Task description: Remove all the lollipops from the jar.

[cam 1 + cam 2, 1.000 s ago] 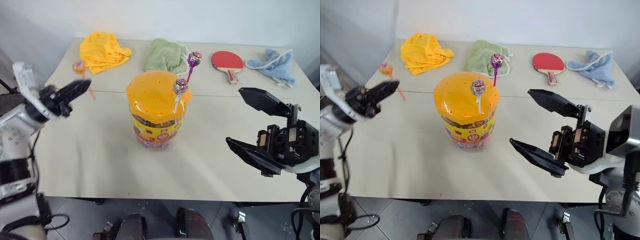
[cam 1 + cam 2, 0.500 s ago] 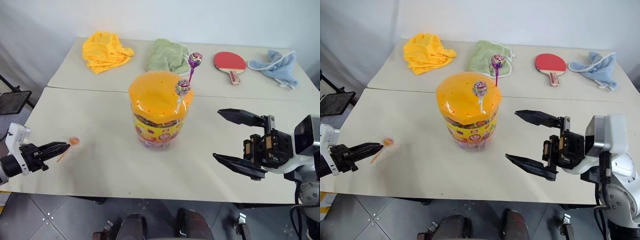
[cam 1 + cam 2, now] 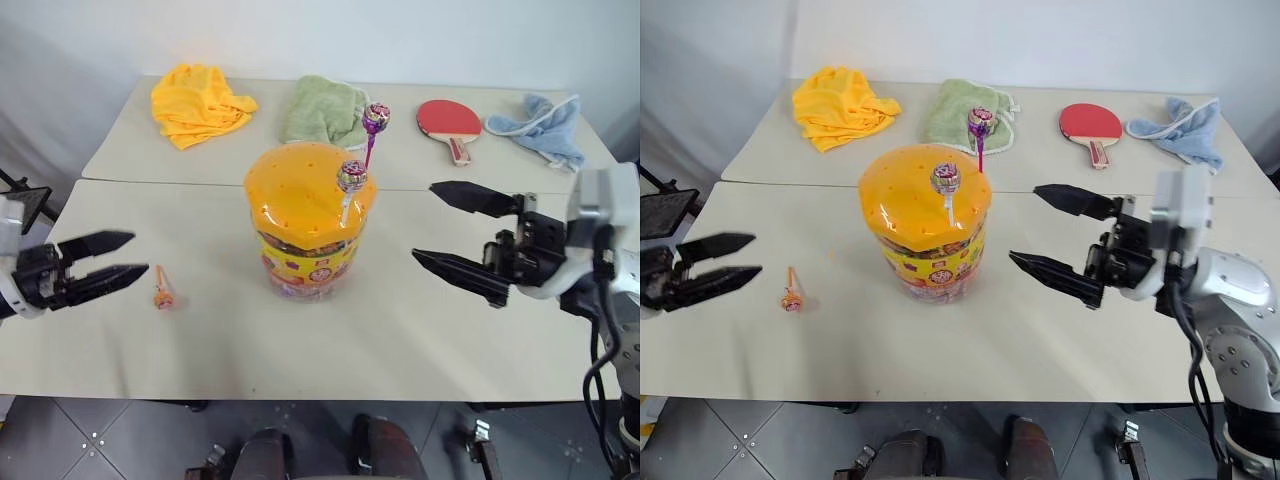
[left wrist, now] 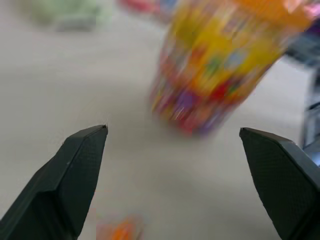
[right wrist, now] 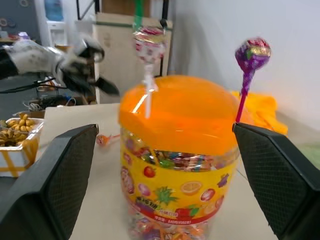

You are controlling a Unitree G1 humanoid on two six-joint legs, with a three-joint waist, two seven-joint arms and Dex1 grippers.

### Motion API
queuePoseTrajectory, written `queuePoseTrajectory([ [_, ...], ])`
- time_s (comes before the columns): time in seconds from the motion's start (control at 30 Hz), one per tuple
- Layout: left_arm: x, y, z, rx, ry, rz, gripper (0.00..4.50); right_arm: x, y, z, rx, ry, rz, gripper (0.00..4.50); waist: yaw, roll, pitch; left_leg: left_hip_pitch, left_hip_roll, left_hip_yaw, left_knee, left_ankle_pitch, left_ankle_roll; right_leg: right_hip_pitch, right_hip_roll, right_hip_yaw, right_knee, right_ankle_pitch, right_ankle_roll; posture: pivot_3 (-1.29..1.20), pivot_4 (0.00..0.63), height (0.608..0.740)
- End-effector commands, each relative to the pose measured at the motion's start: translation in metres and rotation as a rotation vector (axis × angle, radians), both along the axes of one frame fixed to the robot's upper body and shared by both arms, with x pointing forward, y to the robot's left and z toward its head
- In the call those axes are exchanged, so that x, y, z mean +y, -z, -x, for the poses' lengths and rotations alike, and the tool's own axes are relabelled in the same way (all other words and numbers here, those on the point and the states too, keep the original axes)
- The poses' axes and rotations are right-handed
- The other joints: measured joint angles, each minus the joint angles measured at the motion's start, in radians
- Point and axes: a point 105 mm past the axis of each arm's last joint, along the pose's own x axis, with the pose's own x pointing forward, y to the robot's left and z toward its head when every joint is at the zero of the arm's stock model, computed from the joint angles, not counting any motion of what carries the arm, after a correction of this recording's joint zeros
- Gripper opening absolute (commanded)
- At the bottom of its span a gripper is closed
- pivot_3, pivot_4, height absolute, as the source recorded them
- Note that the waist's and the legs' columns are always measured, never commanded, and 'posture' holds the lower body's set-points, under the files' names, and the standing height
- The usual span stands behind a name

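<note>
Beige desk surface, two panels butted together along a seam. Nearest the robot on the left side, the left tool hangs low over the desk edge, its two black fingers spread apart with nothing between them. Just beside its tips the orange lollipop lies flat on the desk, wrapped head toward the robot, stick pointing away; it touches neither finger. The left wrist view shows the same candy as an orange blur between and below the open fingers.

On the right side, the right tool is held level and points toward the jar, fingers wide apart and empty; the tips stand near the jar's side but clear of it. The right wrist view frames the jar squarely between the two fingers.

The jar stands upright at mid-desk, just on the near side of the seam: clear tub, yellow-red label band, domed orange lid dotted with holes. Two purple lollipops remain planted in the lid. The nearer one, on a pale stick, stands at the lid's right front. The farther one, on a purple stick, rises at the right rear edge and stands taller.

Along the far panel, left to right: yellow cloth, green cloth, red table-tennis paddle, blue cloth.
</note>
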Motion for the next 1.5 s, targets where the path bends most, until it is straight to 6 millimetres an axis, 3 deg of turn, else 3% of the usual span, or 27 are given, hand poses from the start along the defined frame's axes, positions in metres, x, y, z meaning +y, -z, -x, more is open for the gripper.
queuePoseTrajectory([
  [0.03,-0.045,-0.028,0.011,-0.162,0.194,0.154,4.48,0.023,-0.006,-0.011,-0.036,-0.006,0.006,4.50,-0.004,0.000,0.000,0.000,0.000,0.000,0.000,0.000,0.000,0.000,0.000,0.000,0.000,0.000,0.000,0.00,0.150,0.740],
  [0.2,-0.080,-0.032,0.018,-0.226,0.308,0.285,4.48,0.050,-0.012,-0.015,-0.079,-0.060,-0.010,4.50,-0.008,0.000,0.000,0.000,-0.001,0.000,0.002,0.000,0.000,0.000,0.000,0.000,0.001,0.000,0.001,0.00,0.150,0.740],
  [0.4,-0.087,-0.032,0.016,-0.259,0.322,0.333,4.48,0.061,-0.004,-0.011,-0.087,-0.155,0.036,4.50,-0.004,0.000,0.000,-0.001,-0.001,0.000,0.002,0.000,0.000,0.000,0.000,0.000,0.000,0.000,0.001,0.00,0.150,0.740],
  [0.53,-0.093,-0.032,0.014,-0.273,0.337,0.339,4.50,0.064,-0.002,-0.014,-0.101,-0.172,0.047,3.59,-0.005,0.000,0.000,-0.001,-0.002,0.000,0.002,0.000,0.000,0.001,0.000,0.000,0.000,0.000,0.001,0.00,0.150,0.740],
  [0.87,-0.100,-0.033,0.009,-0.295,0.363,0.345,4.50,0.065,-0.007,-0.019,-0.115,-0.205,-0.036,0.19,-0.005,0.000,0.000,-0.001,-0.002,-0.001,0.002,0.000,0.000,0.001,0.001,0.000,0.000,0.000,0.001,0.00,0.150,0.740],
  [1.03,-0.100,-0.035,0.007,-0.306,0.368,0.349,4.50,0.060,-0.019,-0.018,-0.118,-0.223,-0.112,0.09,-0.007,0.000,0.000,-0.001,-0.001,-0.001,0.002,0.000,0.000,0.001,0.001,0.000,0.000,0.000,0.001,0.00,0.150,0.740],
  [1.1,-0.099,-0.035,0.007,-0.308,0.368,0.351,4.50,0.049,-0.035,-0.019,-0.116,-0.201,-0.190,0.09,-0.006,0.000,0.000,-0.001,-0.001,-0.001,0.002,0.000,0.000,0.001,0.001,-0.001,0.000,0.000,0.001,0.00,0.150,0.740],
  [1.17,-0.100,-0.039,0.007,-0.371,0.358,0.317,4.50,0.014,-0.060,-0.024,-0.089,-0.103,-0.293,0.09,-0.003,0.000,0.000,-0.001,-0.002,-0.001,0.002,0.000,0.000,0.001,0.001,0.000,0.000,0.000,0.001,0.00,0.150,0.740],
  [1.23,-0.099,-0.042,0.008,-0.405,0.356,0.290,4.50,-0.015,-0.070,-0.025,-0.060,-0.011,-0.306,0.09,0.006,0.000,0.000,-0.003,-0.002,-0.003,0.004,0.000,0.000,0.001,0.000,-0.001,-0.001,0.000,0.001,0.00,0.150,0.740],
  [1.37,-0.092,-0.035,0.011,-0.402,0.364,0.214,4.50,-0.072,-0.048,-0.028,0.081,0.227,-0.137,0.09,0.017,0.000,0.000,-0.003,-0.002,-0.005,0.001,0.000,0.000,0.002,0.001,-0.002,-0.003,0.000,0.001,0.00,0.150,0.740],
  [1.5,-0.095,-0.022,0.018,-0.372,0.455,0.081,4.50,-0.144,0.006,-0.031,0.278,0.575,0.115,0.09,0.021,0.000,0.000,-0.002,-0.002,-0.002,-0.001,0.000,0.000,0.002,0.001,-0.002,-0.006,0.000,0.001,0.00,0.150,0.740],
])
